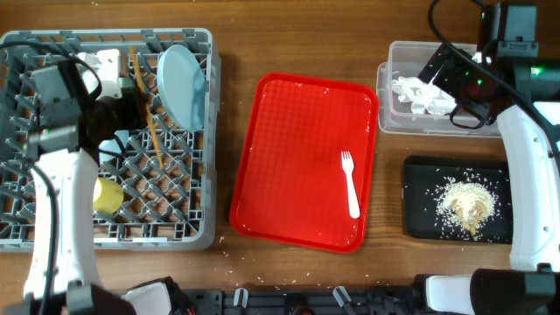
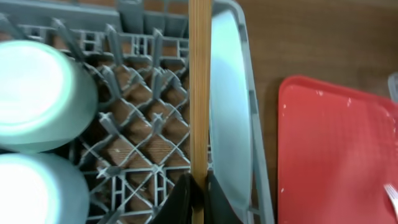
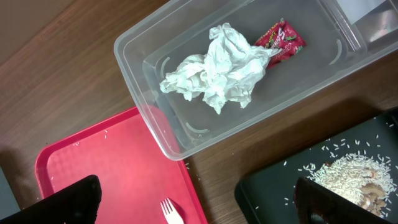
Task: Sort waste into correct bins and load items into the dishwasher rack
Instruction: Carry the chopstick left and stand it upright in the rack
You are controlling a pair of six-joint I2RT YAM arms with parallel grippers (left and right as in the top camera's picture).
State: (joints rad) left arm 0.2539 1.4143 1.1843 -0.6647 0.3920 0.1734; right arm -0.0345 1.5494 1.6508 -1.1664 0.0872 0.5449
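Right now my left gripper (image 2: 198, 198) is clenched on the chopsticks (image 2: 199, 87), its 2 fingers pinching the wooden shaft at the 6 o'clock edge of my wrist view, above the rack (image 2: 146, 146). The sticks run straight toward 12 o'clock, just beside the plate (image 2: 231, 124), which stands on edge along the rack's 3 o'clock wall. At 9 o'clock of that view sits a pale green bowl (image 2: 40, 93), with a second pale bowl (image 2: 34, 193) at 7 o'clock, both among the pegs. From overhead, the rack fills the 9 o'clock side of the table (image 1: 297, 35), and a yellow cup (image 1: 108, 196) lies in its 7 o'clock part. My right gripper (image 3: 196, 202) is spread wide and grasps nothing; its 2 dark fingers (image 3: 62, 202) show at the bottom corners of my right wrist view. It hangs over the clear tub (image 3: 149, 118), at 1 o'clock on the table. Inside the tub lies the crumpled tissue (image 3: 217, 71), with the red wrapper (image 3: 281, 38) touching it at its 2 o'clock side. The black tray (image 1: 416, 206) lies at 4 o'clock and carries a heap of rice (image 1: 468, 206) with loose grains around it. The red tray (image 1: 297, 157) sits mid-table, and the fork (image 1: 349, 184) lies on its 4 o'clock part, prongs toward 12 o'clock.
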